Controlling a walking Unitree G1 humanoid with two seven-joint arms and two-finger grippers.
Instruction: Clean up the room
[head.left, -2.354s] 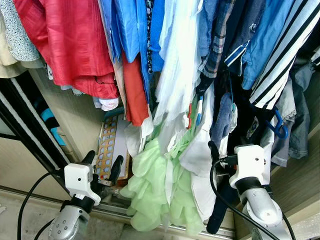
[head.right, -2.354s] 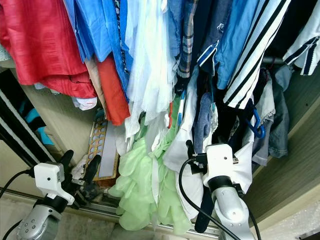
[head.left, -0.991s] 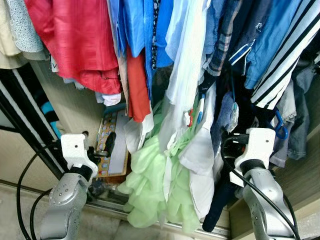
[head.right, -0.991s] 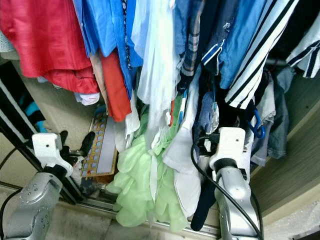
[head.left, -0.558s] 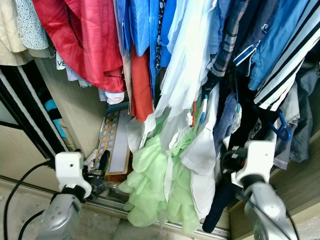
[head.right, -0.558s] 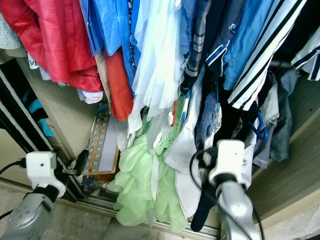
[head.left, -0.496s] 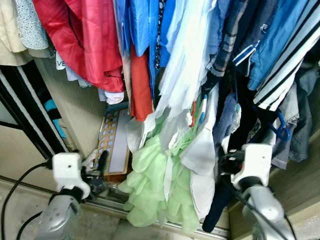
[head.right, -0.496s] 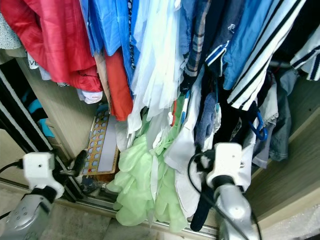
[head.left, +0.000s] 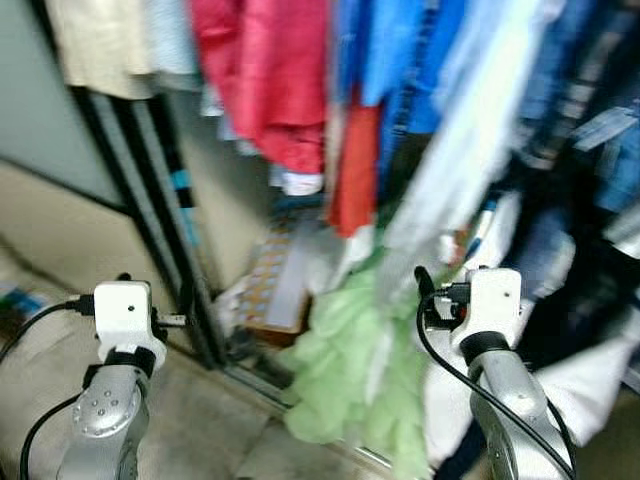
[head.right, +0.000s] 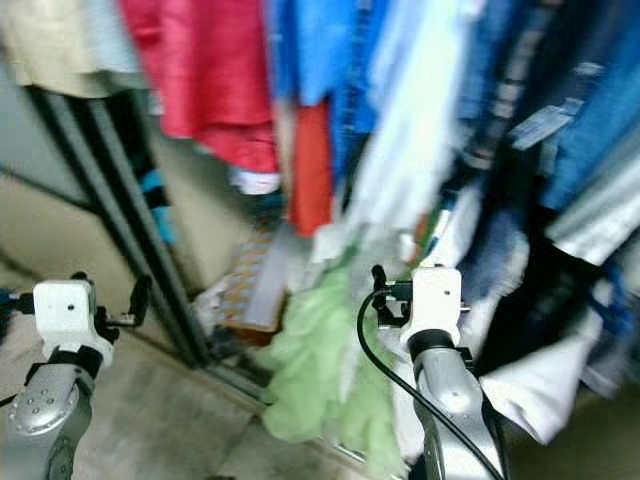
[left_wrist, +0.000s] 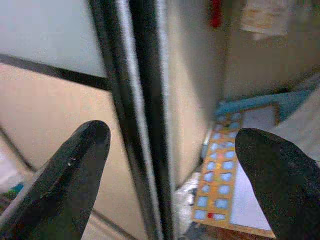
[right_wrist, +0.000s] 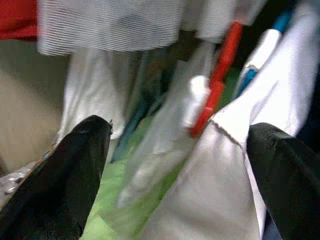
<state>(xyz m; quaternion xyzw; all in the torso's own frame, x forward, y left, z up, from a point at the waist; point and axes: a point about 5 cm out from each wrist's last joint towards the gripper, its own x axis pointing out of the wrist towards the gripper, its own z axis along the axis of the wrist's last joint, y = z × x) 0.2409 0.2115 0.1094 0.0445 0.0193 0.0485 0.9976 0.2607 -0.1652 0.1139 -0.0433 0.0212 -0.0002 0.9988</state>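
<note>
Black-fingered left gripper (left_wrist: 170, 165): spread wide, empty, faced dark sliding-door frame (left_wrist: 137, 115).
Black-fingered right gripper (right_wrist: 175, 165): parted, empty, faced hanging white cloth (right_wrist: 200, 185), probably scouting clutter.

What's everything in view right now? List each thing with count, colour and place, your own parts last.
Hanging red fabric garment: one, red, upper middle of the wardrobe.
Hanging blue fabric garments: several, count blurred, right of the red one.
Hanging orange-red garment: one, below the blue ones.
Pale green ruffled garment: one, low, reaching the wardrobe floor.
Cream hanging garment: one, upper left.
Black sliding door frame: one, left of the clothes.
Orange board with blue squares: one, on the wardrobe floor.
Red plastic peg: one, among white fabric.
Left hand: open, facing the door frame.
Right hand: open, facing the white fabric.
</note>
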